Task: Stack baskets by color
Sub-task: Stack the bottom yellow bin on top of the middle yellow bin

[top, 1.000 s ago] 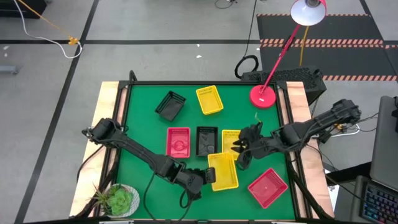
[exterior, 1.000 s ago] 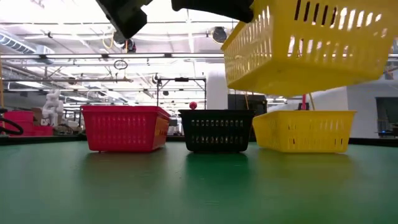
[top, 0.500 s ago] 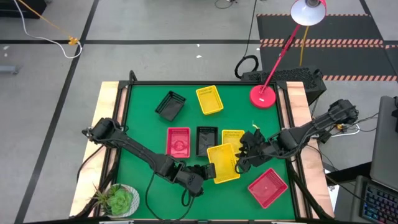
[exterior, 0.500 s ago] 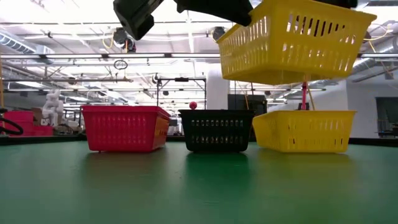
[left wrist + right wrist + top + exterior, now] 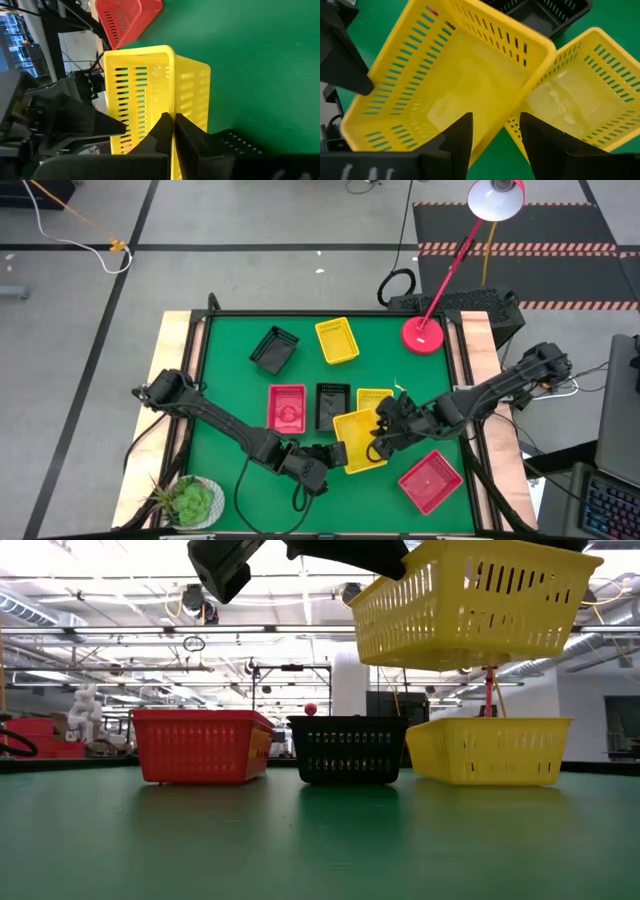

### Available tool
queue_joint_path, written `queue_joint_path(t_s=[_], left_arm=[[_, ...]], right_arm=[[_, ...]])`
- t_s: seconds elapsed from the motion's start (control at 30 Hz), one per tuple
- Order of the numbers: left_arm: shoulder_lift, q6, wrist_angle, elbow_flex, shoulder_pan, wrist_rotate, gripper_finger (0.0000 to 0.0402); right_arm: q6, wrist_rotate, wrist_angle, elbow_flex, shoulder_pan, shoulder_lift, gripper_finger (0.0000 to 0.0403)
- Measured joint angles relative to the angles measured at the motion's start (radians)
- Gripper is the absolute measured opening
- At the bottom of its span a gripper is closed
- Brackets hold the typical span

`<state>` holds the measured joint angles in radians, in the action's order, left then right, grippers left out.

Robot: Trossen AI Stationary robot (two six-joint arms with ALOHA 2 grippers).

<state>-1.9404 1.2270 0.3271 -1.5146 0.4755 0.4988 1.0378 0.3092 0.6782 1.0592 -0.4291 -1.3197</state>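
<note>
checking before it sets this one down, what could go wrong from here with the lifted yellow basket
1. The left gripper pinches only one thin wall of the lifted yellow basket, which hangs tilted; it may swing or slip.
2. The open right gripper sits at the basket's other rim, so a nudge could twist it out of the grip.
3. The basket overlaps only part of the yellow basket on the table, so lowering now may catch a rim or knock the neighbouring black basket.
</note>
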Motion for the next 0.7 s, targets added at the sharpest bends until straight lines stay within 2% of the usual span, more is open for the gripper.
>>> queue_joint_path(t_s=[0.47,0.63,0.7], left_arm=[[0.000,-0.002,-0.020,0.000,-0.001,-0.001,0.0007],[0.000,-0.025,-0.038,0.000,0.000,-0.003,0.0004],[0.000,-0.058,-0.042,0.000,-0.001,-0.005,0.0018]], right_arm=[[-0.034,0.011,-0.020,0.000,0.018,-0.018,0.0043],[-0.049,0.031,-0.023,0.001,0.018,-0.017,0.0016],[-0.055,0.045,-0.023,0.001,0.018,-0.018,0.0012]])
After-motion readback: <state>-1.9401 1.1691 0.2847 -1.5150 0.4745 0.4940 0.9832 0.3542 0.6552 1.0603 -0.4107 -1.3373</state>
